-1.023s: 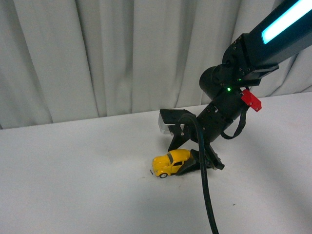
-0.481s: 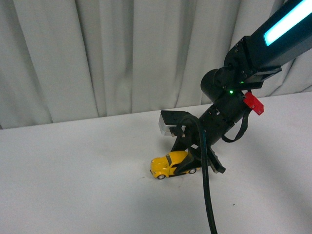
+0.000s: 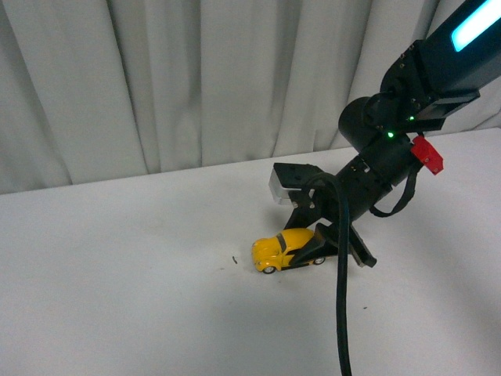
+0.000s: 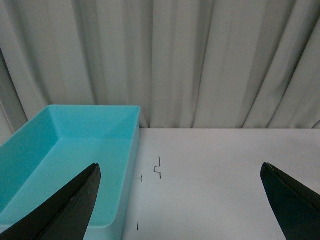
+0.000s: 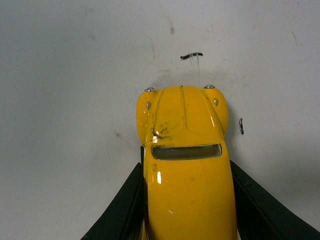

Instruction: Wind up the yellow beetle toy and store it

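A black cable [image 3: 342, 313] hangs in the foreground near six o'clock, running from the right arm [image 3: 368, 129] down over the white table [image 3: 117, 298]. Just beyond it, a little toward five o'clock of the frame's centre, the yellow beetle toy [image 3: 280, 247] stands on its wheels on the table, nose aimed at eight o'clock, its rear half clamped in the right gripper [image 3: 296, 252]. The right wrist camera shows two black fingers [image 5: 125, 210] pressed against the car's flanks, bonnet and windscreen jutting clear of them, and a small dark mark [image 5: 191, 56] on the table just ahead of the bumper. The arm slants down from two o'clock, a green light [image 3: 389, 134] glowing on its joint and a red tag [image 3: 427, 154] at its wrist. The left gripper [image 4: 180, 167] appears only in its own wrist camera, its fingers spread wide apart above the table, a turquoise bin [image 4: 65, 160] close by one of them. Pale pleated curtains [image 3: 196, 86] close the scene at twelve o'clock.
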